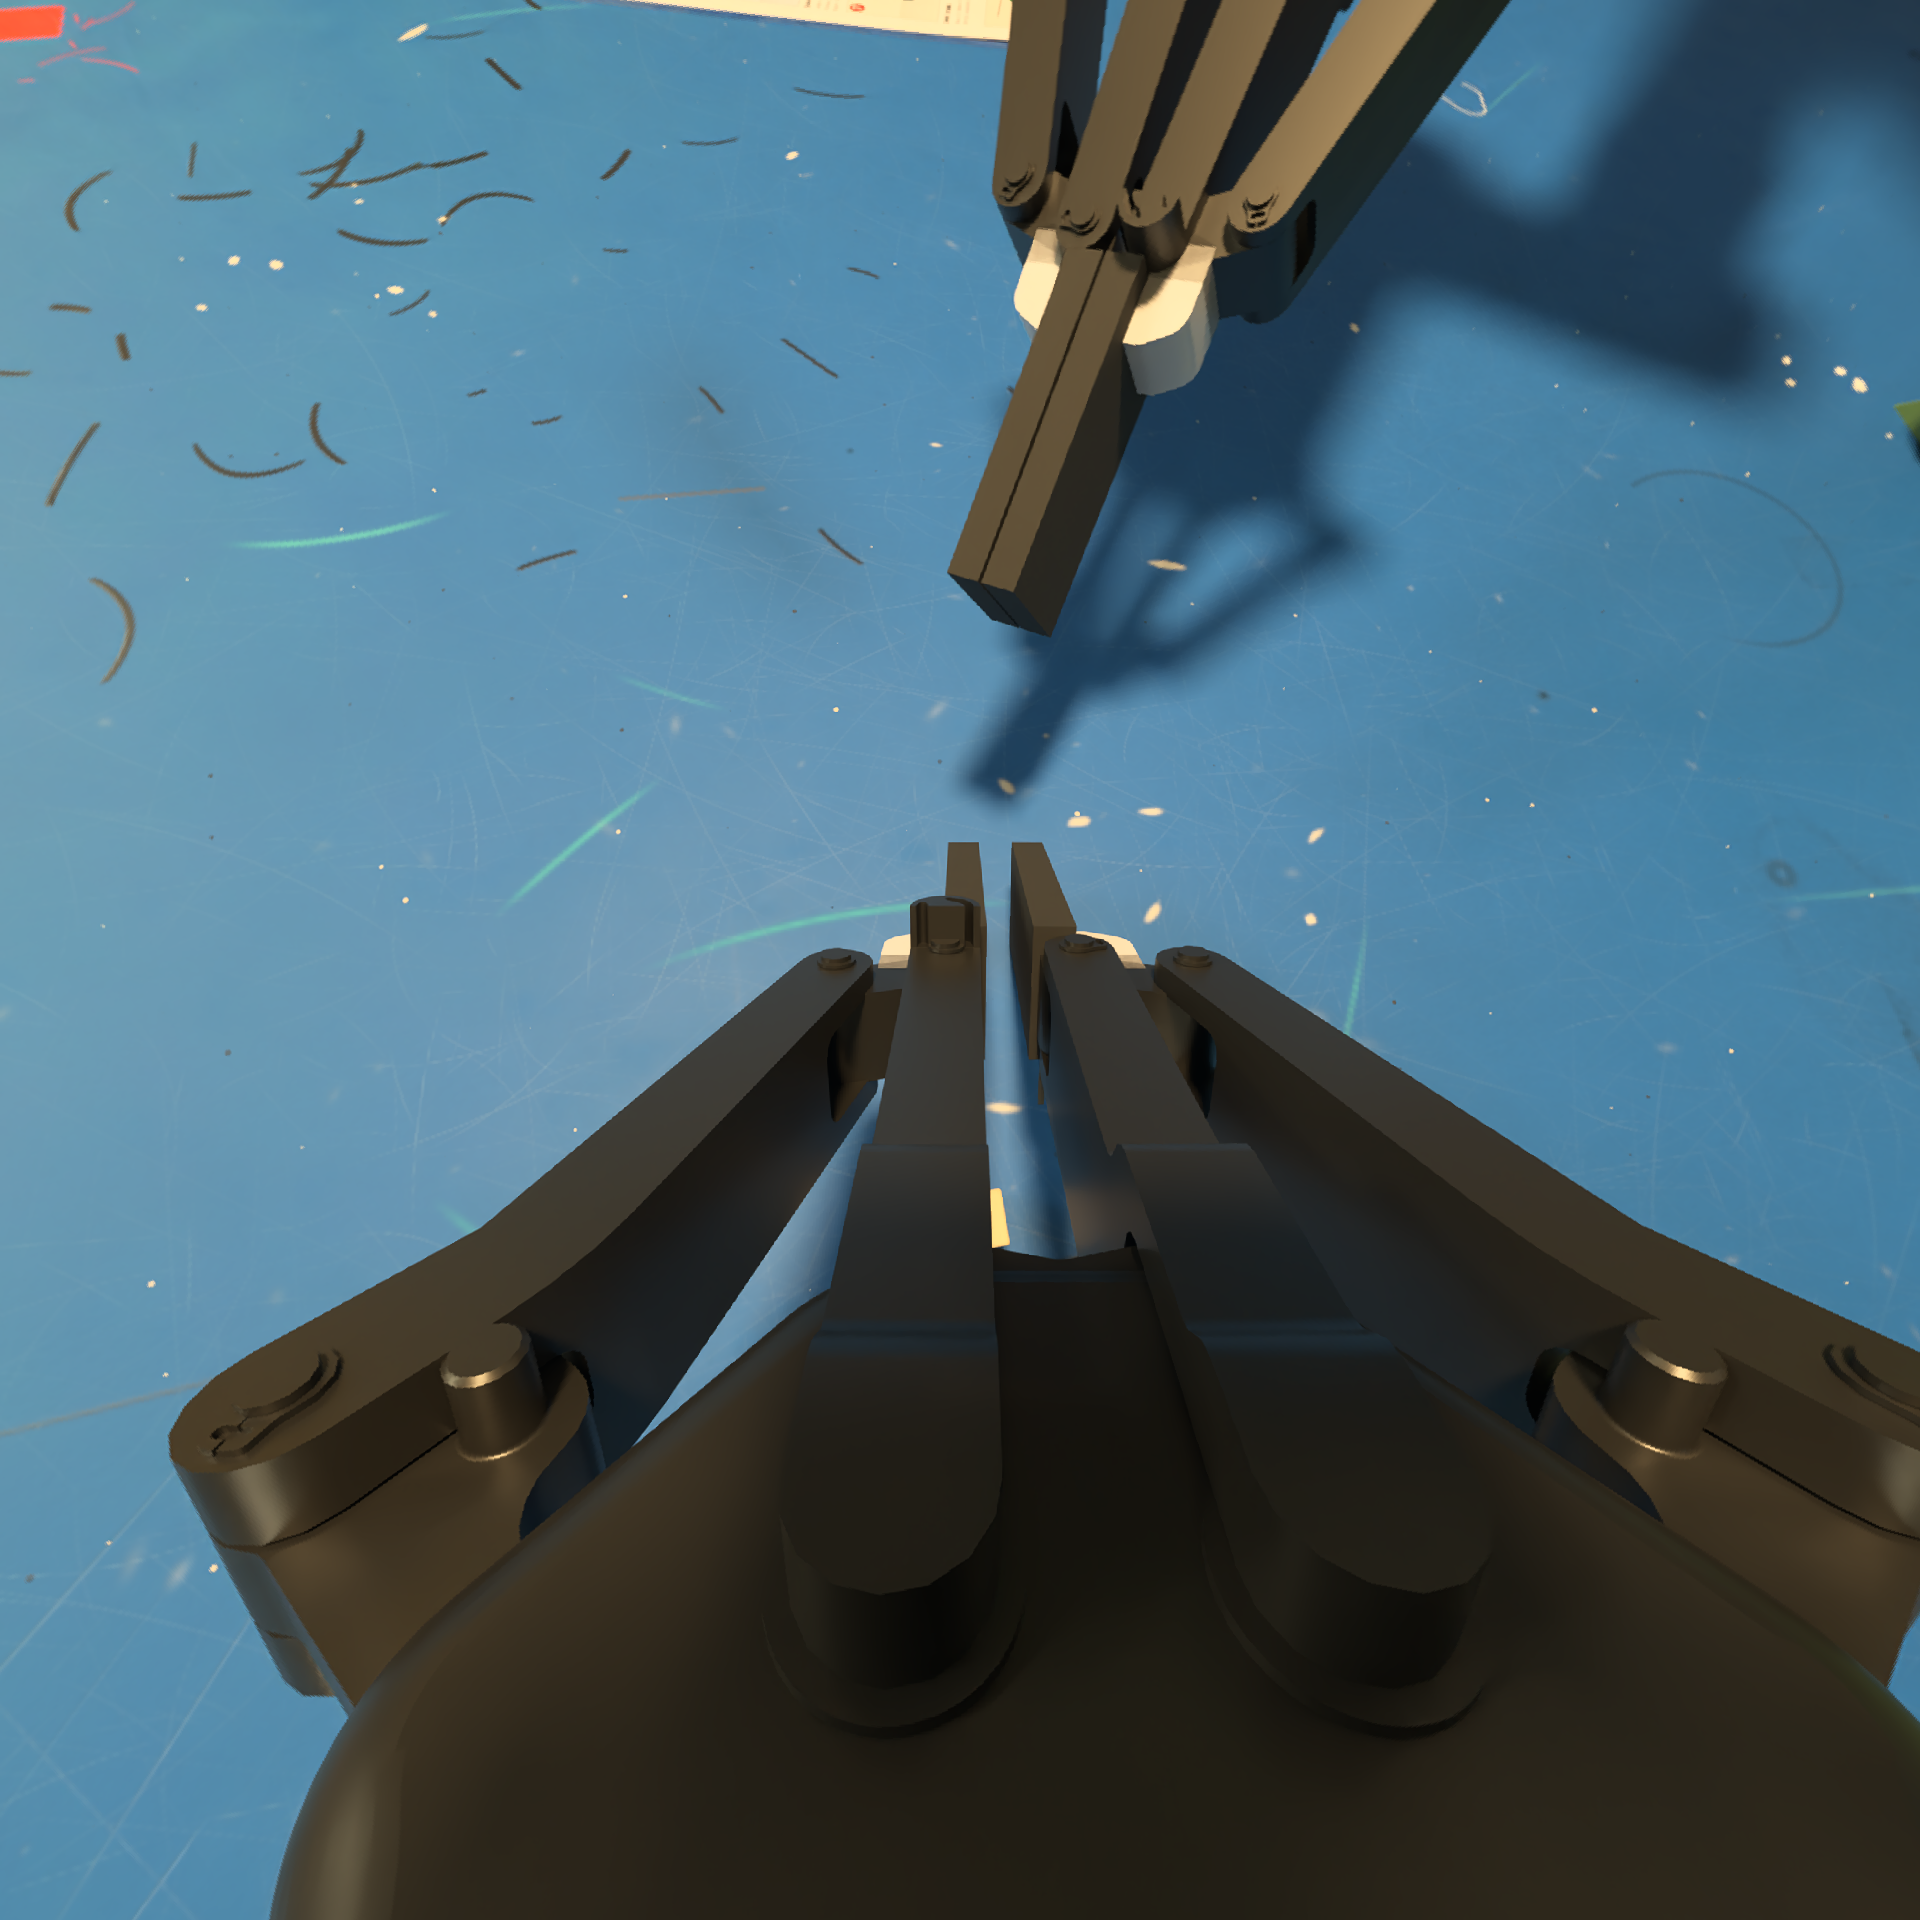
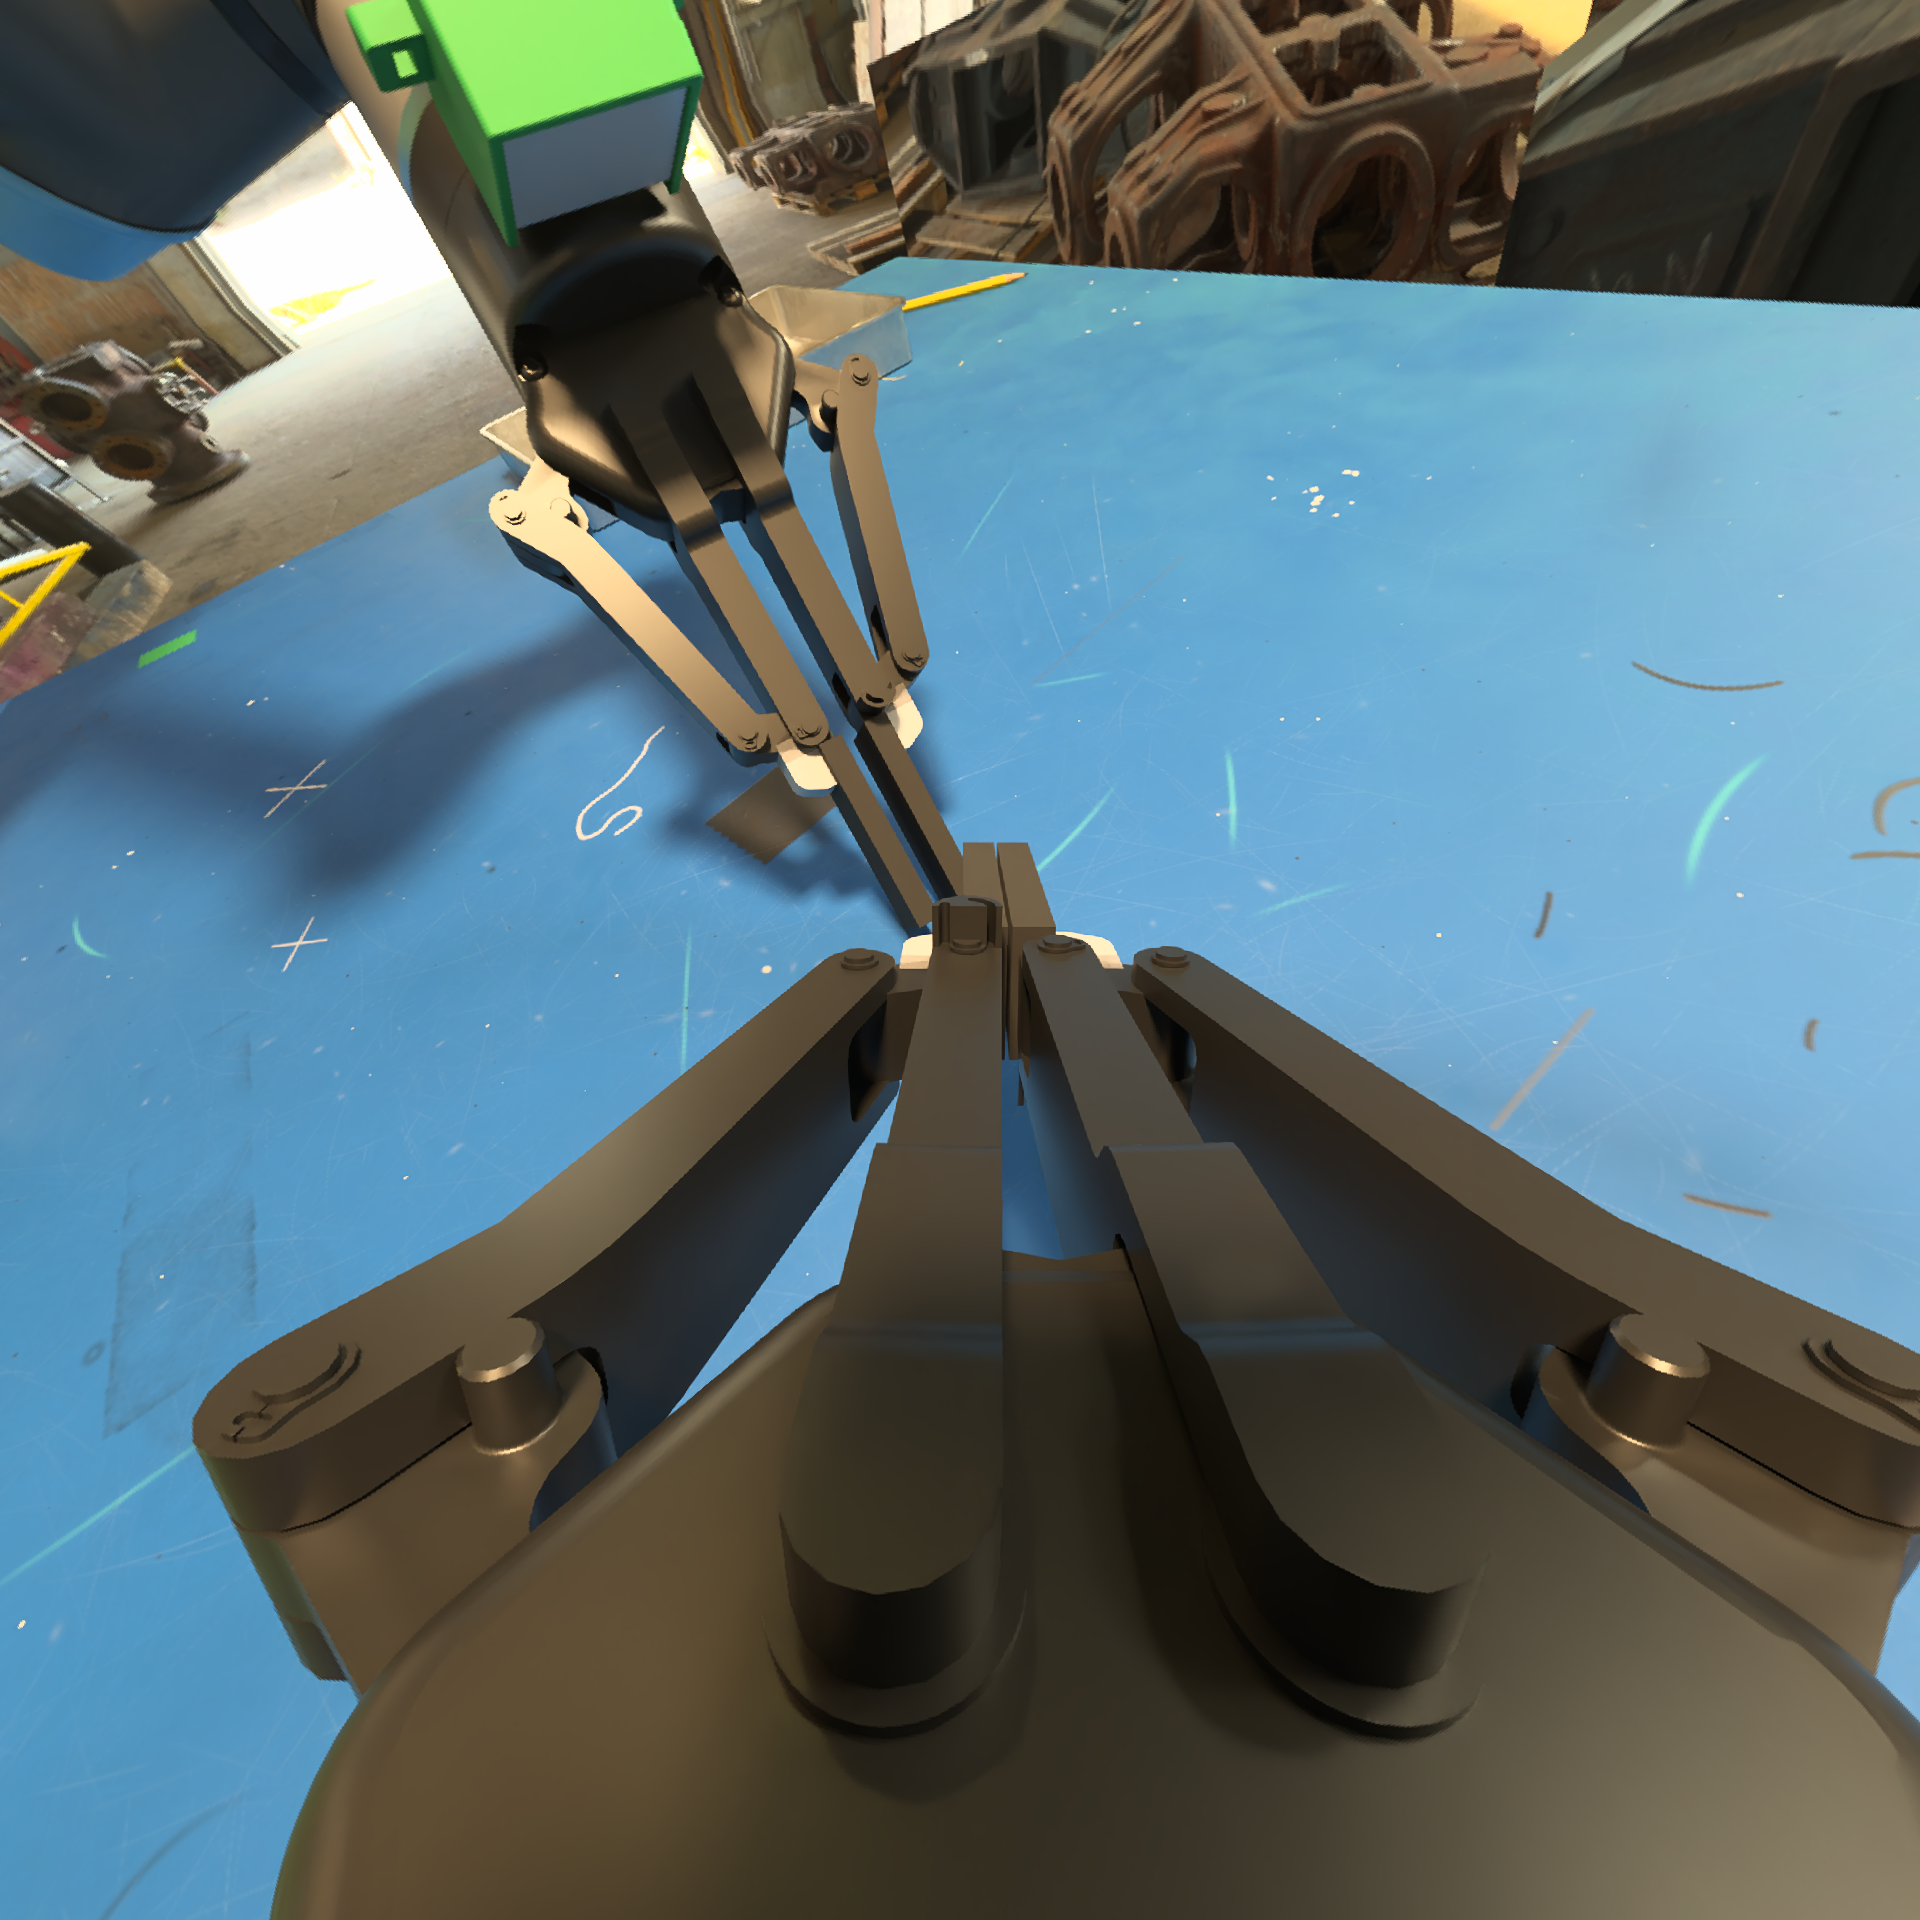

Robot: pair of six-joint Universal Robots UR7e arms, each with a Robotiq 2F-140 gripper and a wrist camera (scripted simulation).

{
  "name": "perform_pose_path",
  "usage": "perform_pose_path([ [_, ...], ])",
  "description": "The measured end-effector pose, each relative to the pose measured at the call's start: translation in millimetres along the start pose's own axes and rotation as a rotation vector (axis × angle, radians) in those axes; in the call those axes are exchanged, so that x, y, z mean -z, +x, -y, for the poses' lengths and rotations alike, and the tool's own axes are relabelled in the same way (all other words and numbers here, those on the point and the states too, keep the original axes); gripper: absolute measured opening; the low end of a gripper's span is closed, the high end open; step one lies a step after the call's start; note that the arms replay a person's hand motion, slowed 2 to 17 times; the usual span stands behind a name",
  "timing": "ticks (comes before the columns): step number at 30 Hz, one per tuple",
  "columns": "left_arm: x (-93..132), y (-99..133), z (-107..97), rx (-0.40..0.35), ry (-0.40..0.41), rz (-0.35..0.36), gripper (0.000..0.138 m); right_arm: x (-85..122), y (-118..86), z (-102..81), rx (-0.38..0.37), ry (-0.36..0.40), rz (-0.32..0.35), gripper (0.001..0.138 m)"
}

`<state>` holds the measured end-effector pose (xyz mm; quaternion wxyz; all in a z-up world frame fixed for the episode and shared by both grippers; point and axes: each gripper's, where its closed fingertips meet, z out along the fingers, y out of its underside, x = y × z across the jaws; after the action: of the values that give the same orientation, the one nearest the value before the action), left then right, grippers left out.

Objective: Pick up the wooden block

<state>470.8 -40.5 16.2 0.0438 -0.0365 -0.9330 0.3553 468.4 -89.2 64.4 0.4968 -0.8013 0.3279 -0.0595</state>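
We are holding both grippers above the blue table: left gripper nearly closed, right gripper pressed together, both empty. Block possibly hidden.

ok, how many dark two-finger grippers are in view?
2. The left dark two-finger gripper sits at the centre of its own view, above the blue table. The right dark two-finger gripper points down just ahead of it. None looks hidden.
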Motion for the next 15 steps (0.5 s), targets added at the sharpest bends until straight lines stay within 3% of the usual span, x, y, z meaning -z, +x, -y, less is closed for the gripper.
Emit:
perform_pose_path([
  [7,7,-3,3,0.157,0.086,-0.068,0.008,1,-2,3.2,0.007,0.037,0.02,0.001],
  [15,30,-5,24,0.475,0.323,-0.294,0.004,2,-7,7.2,0.048,0.08,0.044,0.001],
])
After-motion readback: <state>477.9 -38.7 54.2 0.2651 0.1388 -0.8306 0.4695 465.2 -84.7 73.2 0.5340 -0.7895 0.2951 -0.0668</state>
